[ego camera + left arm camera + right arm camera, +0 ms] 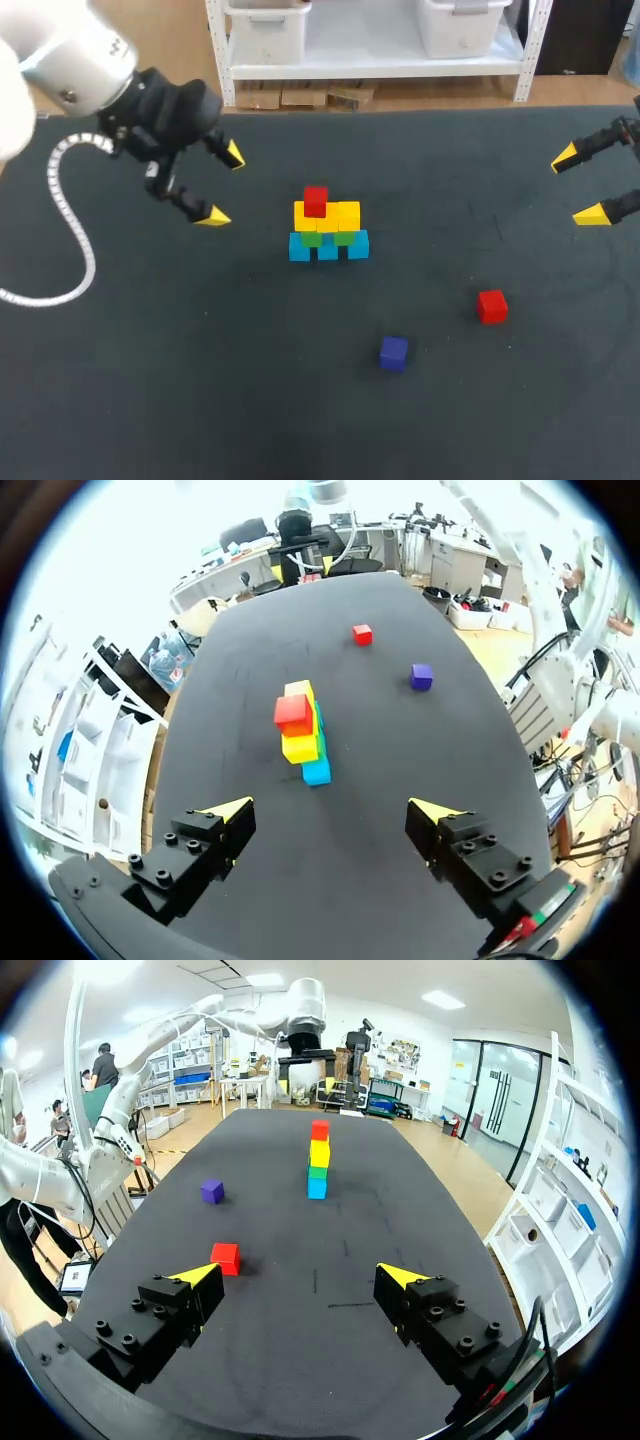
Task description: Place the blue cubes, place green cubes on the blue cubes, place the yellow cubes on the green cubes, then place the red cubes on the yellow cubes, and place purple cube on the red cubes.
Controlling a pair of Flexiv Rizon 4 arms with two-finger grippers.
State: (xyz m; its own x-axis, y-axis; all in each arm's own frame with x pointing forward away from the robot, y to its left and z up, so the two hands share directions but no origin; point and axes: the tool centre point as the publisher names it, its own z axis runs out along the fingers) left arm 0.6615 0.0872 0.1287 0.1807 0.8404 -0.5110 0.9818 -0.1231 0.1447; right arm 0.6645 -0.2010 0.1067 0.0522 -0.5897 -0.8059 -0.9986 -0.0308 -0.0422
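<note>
One red cube [315, 201] atop yellow cubes [345, 215], green cubes [312, 239], blue cubes [300, 249].

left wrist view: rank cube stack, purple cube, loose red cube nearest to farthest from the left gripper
1. cube stack, just ahead of the left gripper
2. purple cube, beyond the stack, off to one side
3. loose red cube, farthest out

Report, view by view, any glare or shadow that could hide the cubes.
Head view: even light on the table; the stack, loose red cube and purple cube throw only faint shadows, with no glare. Left wrist view: bright washout only past the table's edges; the stack reads plainly. Right wrist view: glare only overhead, off the table; nothing hidden.
</note>
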